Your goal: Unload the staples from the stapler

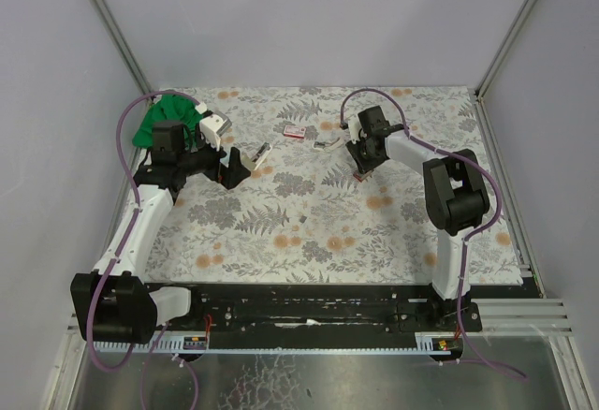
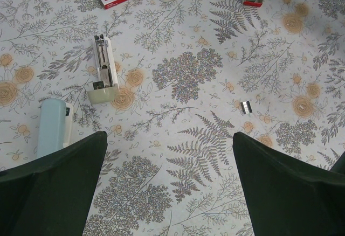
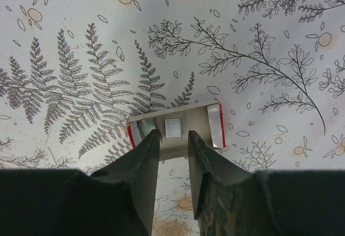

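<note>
Though amid plain grey walls (image 1: 309, 17), a busy fern-and-flower tablecloth (image 1: 281, 232); loose staple strip (image 2: 246, 105)

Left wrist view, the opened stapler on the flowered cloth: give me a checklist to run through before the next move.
1. Left claw open and empty: ok, fingers wide apart, nothing between them.
2. Opened stapler reachable: ok, it lies ahead and left of that claw, metal channel facing up.
3. Stapler emptied of staples: cannot tell, too small to see.
4. Loose staple strip clear of the stapler: ok, it lies well apart to the right.
5. Right claw out of the way: ok, it is at the red-edged tray; whether it grips the tray, cannot tell.
</note>
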Controlling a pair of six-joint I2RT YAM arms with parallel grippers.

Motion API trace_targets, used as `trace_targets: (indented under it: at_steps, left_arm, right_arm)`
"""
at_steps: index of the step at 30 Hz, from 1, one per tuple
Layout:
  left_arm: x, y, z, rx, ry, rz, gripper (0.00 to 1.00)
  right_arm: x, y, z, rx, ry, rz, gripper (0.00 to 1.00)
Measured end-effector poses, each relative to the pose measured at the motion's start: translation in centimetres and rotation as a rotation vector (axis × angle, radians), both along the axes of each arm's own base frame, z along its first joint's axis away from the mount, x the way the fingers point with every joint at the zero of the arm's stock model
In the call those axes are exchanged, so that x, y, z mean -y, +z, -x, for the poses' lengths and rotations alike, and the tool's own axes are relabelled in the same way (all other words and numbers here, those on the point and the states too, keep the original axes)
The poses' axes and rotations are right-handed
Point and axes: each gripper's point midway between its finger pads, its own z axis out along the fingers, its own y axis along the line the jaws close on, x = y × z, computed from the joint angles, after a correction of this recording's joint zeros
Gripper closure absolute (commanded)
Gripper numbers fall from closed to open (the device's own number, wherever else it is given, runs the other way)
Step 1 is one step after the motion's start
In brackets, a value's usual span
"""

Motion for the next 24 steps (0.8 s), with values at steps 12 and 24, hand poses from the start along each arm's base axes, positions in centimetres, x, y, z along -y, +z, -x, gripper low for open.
trace_targets:
  at_steps: [12, 24]
  left_arm:
    - [-0.1, 0.0, 0.0, -0.001, 0.003, 0.001, 0.00]
    - [-0.2, 0.0, 0.0, -0.004, 0.008, 0.003, 0.00]
  right_arm:
    - [-1.8, 6.0, 0.6, 0.085, 0.092, -0.083, 0.42]
    - [-10.5, 6.8, 11.6, 0.113, 0.625, -0.127, 0.04]
